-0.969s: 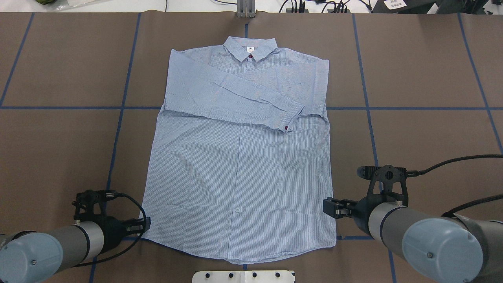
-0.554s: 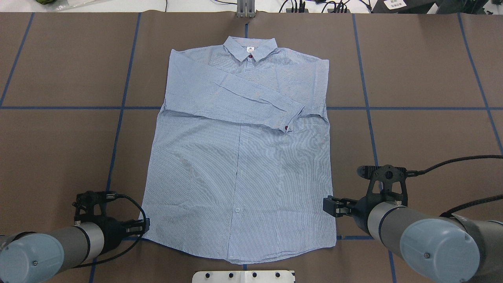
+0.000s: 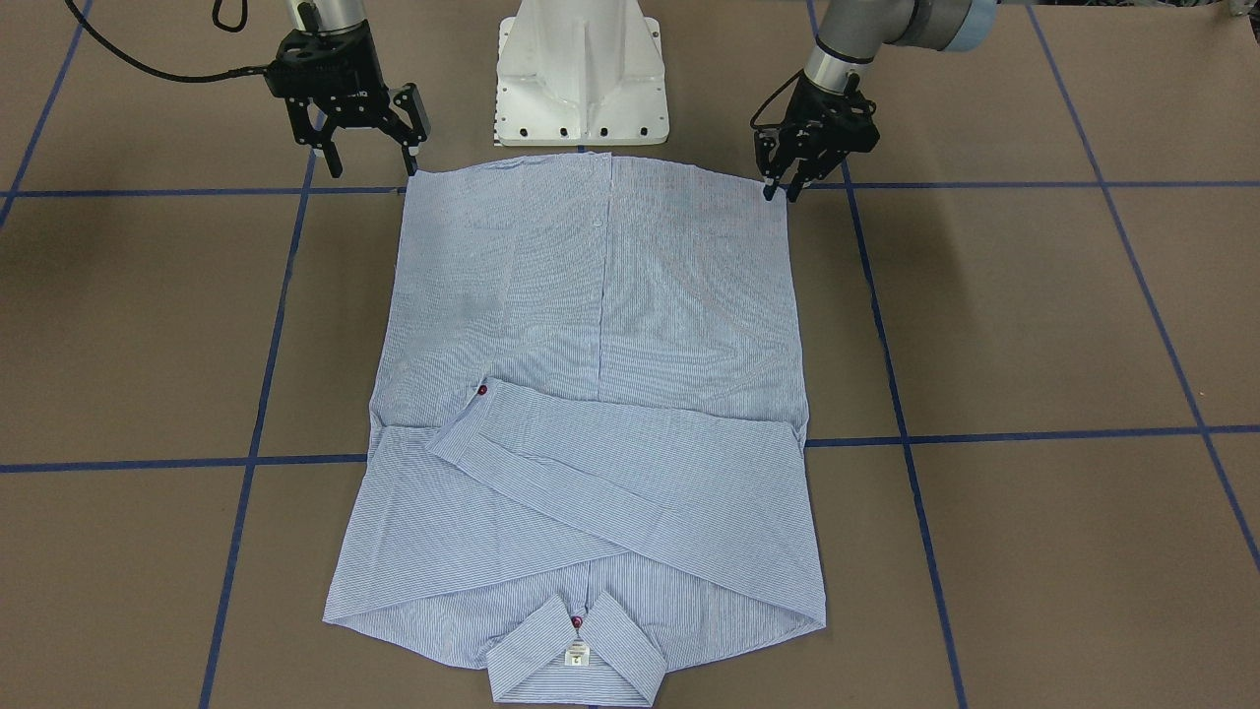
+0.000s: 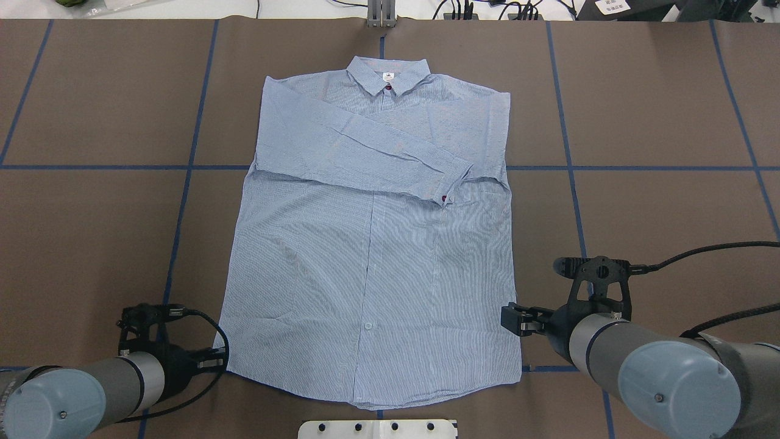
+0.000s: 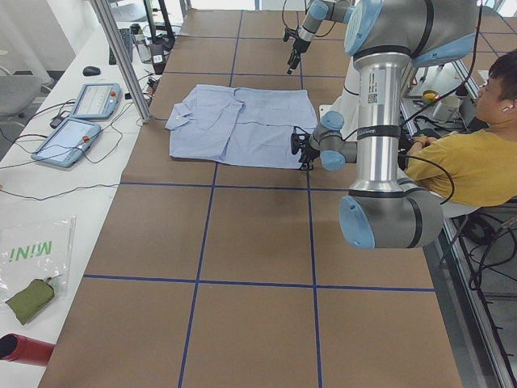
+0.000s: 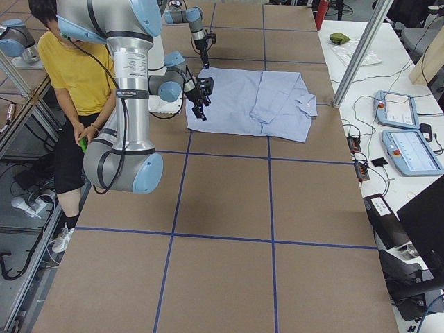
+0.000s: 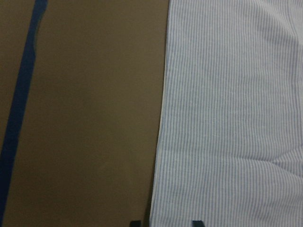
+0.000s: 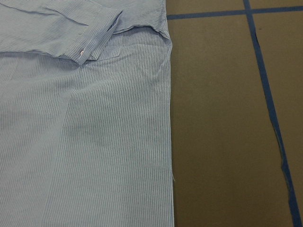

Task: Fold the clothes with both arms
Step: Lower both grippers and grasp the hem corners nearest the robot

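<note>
In the front-facing view, the shirt point(image 3: 600, 325) lies flat and face up in the middle of the brown worktop point(image 3: 1034, 325). Its hem is toward the white pedestal point(image 3: 581, 69) and its collar point(image 3: 576, 660) is at the far end from the robot. Both sleeves are folded across the chest. The right arm point(image 3: 325, 69) hangs over the hem corner on its own side, and the right arm's jaws are spread wide, with one tip just beside the cloth. The left arm point(image 3: 837, 69) points down at the other hem corner, and the left arm's jaws stand with only a narrow gap.

From overhead, the left arm point(image 4: 91, 381) reaches the near left corner of the shirt point(image 4: 365, 256). The right arm point(image 4: 658, 366) meets the right side edge a little up from the hem.

The left side view shows the shirt point(image 5: 242, 121) beyond the near left arm point(image 5: 380, 121), and a person in a yellow top point(image 5: 460, 162) sits behind the robot.

The right side view shows the near right arm point(image 6: 132, 83) bent over the shirt point(image 6: 250, 100).

In the left wrist view, two dark fingertips point(image 7: 135, 222) straddle the shirt's point(image 7: 227, 118) side edge, apart and not clamped.

The right wrist view shows the striped cloth point(image 8: 85, 142), a cuff point(image 8: 102, 30) and blue tape point(image 8: 270, 104), but no fingers.
</note>
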### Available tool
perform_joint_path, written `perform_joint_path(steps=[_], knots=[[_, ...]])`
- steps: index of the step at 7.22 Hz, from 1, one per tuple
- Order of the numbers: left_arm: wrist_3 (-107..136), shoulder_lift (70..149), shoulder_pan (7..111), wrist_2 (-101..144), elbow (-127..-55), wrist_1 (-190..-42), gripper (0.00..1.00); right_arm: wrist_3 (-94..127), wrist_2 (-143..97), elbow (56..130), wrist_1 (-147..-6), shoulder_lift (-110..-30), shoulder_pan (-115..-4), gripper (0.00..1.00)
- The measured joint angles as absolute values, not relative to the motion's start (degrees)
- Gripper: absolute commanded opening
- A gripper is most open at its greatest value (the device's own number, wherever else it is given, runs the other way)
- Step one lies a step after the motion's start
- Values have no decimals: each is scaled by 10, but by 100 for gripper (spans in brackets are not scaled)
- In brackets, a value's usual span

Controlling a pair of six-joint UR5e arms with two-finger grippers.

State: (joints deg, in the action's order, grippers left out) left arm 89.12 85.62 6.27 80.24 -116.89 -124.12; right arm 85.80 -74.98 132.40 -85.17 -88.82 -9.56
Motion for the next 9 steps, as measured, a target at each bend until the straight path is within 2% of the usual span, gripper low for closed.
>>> perform_joint_path(steps=[2, 3, 7, 8, 9], knots=[[891, 862, 56, 802, -1168, -1240, 17, 859, -750, 1322, -851, -888, -94, 100], [891, 864, 55, 801, -1168, -1239, 0, 859, -750, 1321, -850, -889, -94, 100], [892, 866, 54, 799, -1170, -1239, 0, 881, -740, 1316, -835, -892, -77, 97], [892, 867, 54, 799, -1172, -1239, 0, 904, -714, 1305, -815, -898, -58, 79], [892, 868, 54, 799, -1173, -1239, 0, 937, -674, 1295, -801, -911, -28, 70]])
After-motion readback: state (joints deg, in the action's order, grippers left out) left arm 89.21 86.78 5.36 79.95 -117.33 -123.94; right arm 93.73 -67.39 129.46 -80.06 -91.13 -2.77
